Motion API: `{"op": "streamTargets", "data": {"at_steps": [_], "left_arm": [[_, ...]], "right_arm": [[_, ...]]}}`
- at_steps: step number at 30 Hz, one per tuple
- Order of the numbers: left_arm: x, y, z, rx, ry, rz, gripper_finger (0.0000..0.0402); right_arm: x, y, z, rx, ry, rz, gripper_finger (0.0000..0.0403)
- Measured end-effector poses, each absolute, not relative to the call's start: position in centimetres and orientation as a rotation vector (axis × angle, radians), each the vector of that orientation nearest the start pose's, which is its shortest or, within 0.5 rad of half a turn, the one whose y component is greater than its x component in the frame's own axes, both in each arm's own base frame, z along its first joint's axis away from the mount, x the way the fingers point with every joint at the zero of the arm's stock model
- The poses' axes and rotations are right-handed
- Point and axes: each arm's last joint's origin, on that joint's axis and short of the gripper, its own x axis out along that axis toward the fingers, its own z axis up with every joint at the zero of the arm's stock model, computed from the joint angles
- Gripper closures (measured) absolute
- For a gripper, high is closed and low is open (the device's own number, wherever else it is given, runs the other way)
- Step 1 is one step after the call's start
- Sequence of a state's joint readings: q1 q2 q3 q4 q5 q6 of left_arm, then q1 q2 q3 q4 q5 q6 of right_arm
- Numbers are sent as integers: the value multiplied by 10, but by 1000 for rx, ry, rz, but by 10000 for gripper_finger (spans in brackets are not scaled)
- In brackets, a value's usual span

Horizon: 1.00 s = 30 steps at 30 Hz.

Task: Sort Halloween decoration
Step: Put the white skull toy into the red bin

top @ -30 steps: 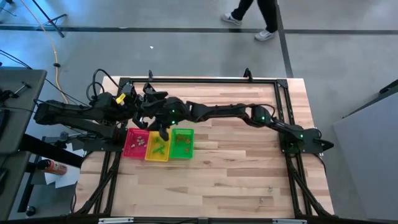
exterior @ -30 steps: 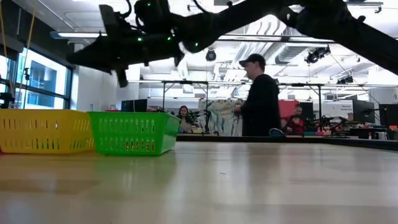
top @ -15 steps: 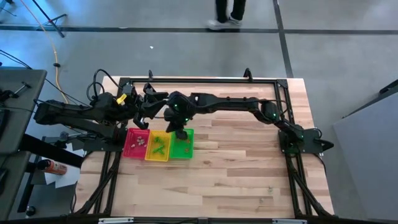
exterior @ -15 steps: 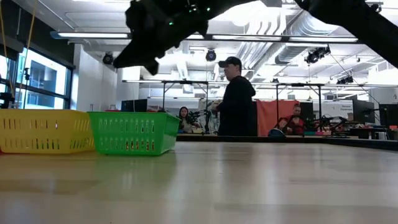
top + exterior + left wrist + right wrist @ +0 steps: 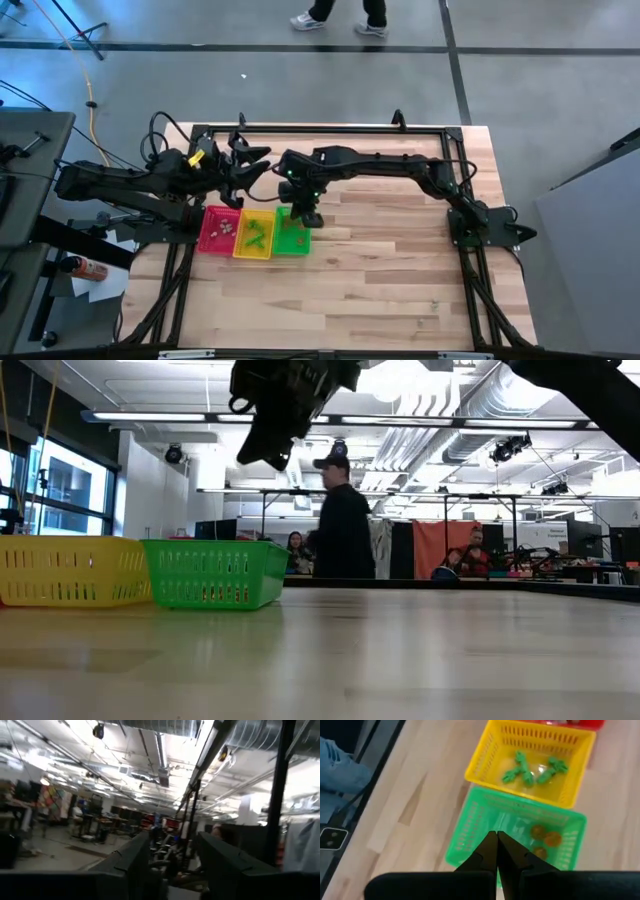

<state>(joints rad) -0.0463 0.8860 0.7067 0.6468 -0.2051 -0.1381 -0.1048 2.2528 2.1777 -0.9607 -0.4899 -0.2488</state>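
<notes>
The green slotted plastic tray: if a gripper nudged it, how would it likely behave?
The green slotted plastic tray looks thin-walled and nearly empty, so probably light and apt to slide on the smooth wooden table. Its low, wide shape makes tipping unlikely.

A pale wooden table [image 5: 380, 260] of butcher-block planks carried the scene, edged by a black metal frame [image 5: 330, 128]. Three slotted plastic trays stood directly on it, side by side and touching: a red tray [image 5: 207, 232], a yellow tray [image 5: 240, 247] in the middle, and a green tray [image 5: 292, 247]. The green tray lay straight below the right arm's closed fingers [image 5: 492, 855], the yellow tray just beyond their tips and the red tray farther still. In the low view the yellow and green trays sat flat on the boards.
</notes>
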Motion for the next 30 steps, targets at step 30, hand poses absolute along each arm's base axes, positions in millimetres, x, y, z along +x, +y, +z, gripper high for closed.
{"op": "streamTargets", "data": {"at_steps": [30], "left_arm": [[186,-1,364,-120,-414,229,243]], "right_arm": [[378,-38,300,121,1114,421,403]]}}
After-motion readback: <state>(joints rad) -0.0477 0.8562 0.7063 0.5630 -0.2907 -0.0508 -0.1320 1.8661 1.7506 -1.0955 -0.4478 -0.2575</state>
